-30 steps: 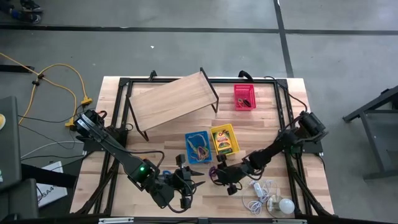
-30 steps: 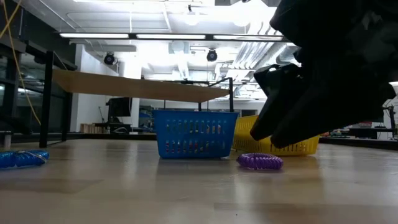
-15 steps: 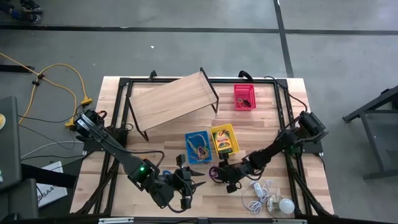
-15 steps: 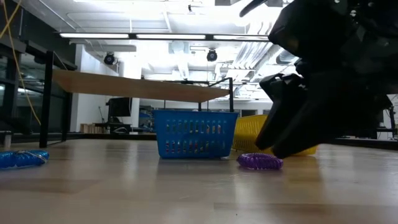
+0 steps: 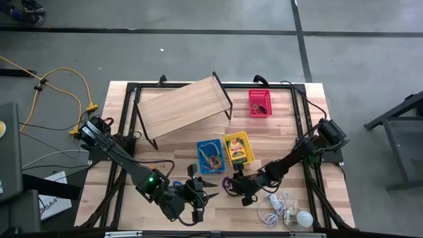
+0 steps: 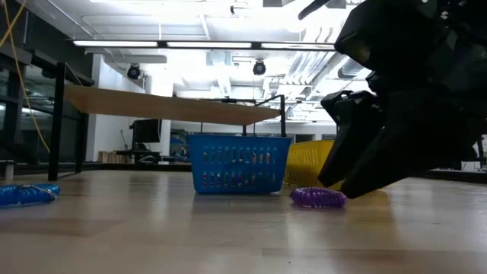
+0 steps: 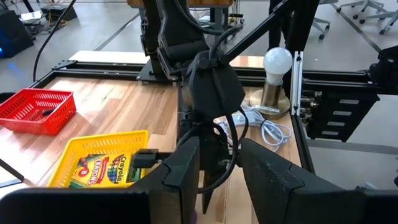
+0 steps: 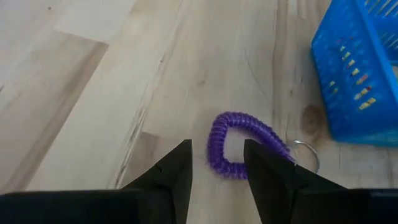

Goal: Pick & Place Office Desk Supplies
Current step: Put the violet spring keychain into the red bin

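Observation:
A purple coiled band [image 8: 239, 146] with a small metal ring [image 8: 305, 155] lies flat on the wood near the table's front, also seen in the low view [image 6: 317, 197]. My right gripper [image 8: 217, 171] hovers open just over it, slanting down, one finger on each side of the coil's near end. Just behind it stand the blue basket [image 5: 200, 147] and the yellow basket [image 5: 228, 139], which holds the crayon box [image 5: 238, 151]. My left gripper [image 5: 210, 190] waits open to the coil's left, raised and pointing toward the right arm.
The red basket [image 5: 252, 99] stands at the far right. A wooden board on black legs [image 5: 182, 106] fills the far left. A white bulb [image 5: 303, 218] and its cord [image 5: 274, 208] lie at the near right. A blue coil [image 6: 27, 193] rests at the low view's left.
My right gripper has tipped a little steeper and sunk slightly toward the purple coil, staying open. The coil has not moved.

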Motion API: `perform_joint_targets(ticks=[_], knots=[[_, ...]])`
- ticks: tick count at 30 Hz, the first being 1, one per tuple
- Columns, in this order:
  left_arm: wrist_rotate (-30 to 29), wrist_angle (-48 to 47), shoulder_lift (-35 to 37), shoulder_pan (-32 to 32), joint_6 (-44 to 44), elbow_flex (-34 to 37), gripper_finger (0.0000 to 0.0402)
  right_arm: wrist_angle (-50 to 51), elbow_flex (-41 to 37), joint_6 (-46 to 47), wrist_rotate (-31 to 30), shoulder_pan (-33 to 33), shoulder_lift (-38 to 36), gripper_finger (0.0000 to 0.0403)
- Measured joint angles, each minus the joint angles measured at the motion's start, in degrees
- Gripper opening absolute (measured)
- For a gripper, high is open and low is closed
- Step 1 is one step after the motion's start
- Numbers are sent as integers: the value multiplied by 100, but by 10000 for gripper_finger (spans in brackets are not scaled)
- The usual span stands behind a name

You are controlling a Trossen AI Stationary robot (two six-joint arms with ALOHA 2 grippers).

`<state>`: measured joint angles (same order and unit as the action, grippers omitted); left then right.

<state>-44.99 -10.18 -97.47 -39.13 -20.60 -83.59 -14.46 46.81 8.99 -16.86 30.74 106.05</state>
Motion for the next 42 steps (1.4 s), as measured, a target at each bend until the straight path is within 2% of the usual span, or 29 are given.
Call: perform_joint_targets(ticks=[9,18,42], knots=[[-2,36,0,2,2,0,113,-500,7,-30,20,-11,296,133],[-2,60,0,0,1,0,113,-403,9,148,51,-14,298,127],[-2,62,0,1,1,0,113,-332,4,129,201,-13,300,37]])
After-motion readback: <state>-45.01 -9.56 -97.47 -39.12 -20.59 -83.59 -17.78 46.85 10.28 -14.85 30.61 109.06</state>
